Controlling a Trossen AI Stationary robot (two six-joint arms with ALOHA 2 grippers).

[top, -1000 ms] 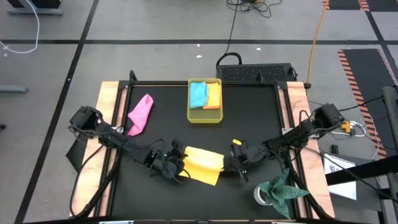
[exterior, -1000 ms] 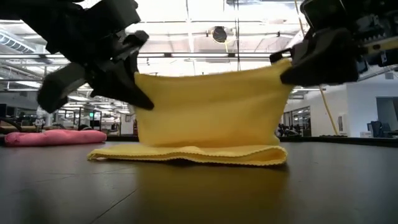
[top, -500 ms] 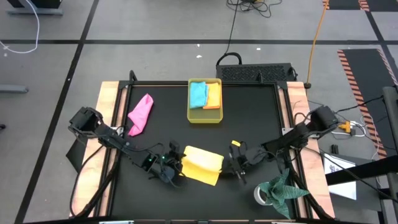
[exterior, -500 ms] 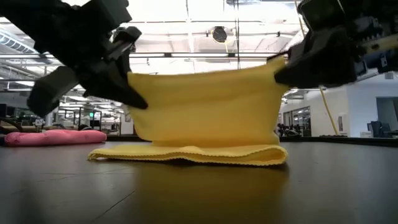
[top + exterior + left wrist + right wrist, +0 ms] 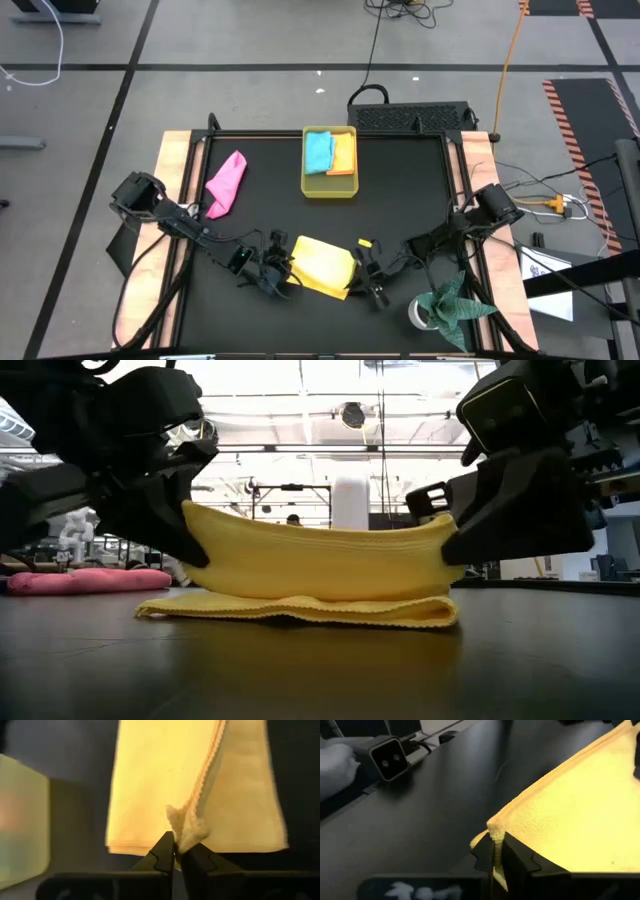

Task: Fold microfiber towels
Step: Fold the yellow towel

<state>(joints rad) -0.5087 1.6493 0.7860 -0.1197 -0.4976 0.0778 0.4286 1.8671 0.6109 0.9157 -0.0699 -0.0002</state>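
The yellow towel (image 5: 320, 265) lies near the table's front middle, doubled over. Its lower layer (image 5: 300, 610) rests flat on the table and its upper layer (image 5: 320, 560) is held a little above it. My left gripper (image 5: 275, 272) is shut on the upper layer's left corner, my right gripper (image 5: 365, 276) on its right corner. A pink towel (image 5: 226, 183) lies at the far left. A light blue towel (image 5: 319, 150) and an orange towel (image 5: 343, 154) lie in the yellow tray (image 5: 329, 189). My left gripper pinches the upper layer's left corner (image 5: 186, 827) between its two fingertips; the cloth bunches there. The fingers slant down from the table's left. The layer sags toward the other gripper, just above the lower layer. My right gripper pinches the upper layer's right corner (image 5: 495, 831) at its hemmed edge between its two fingers. They come nearly level from the table's right. The corner is lifted off the table, and the cloth runs slack toward the left gripper.
A green-leaved plant in a white pot sits at the near right corner. A small camera (image 5: 390, 756) stands at the near edge. Bare black tabletop (image 5: 420, 190) lies between the tray and the right side.
Both grippers have sunk with the towel's upper layer, which stood tall and now hangs low over the lower layer. My right gripper has also gone toward the table's near edge and left. The lower layer has stayed flat in place.
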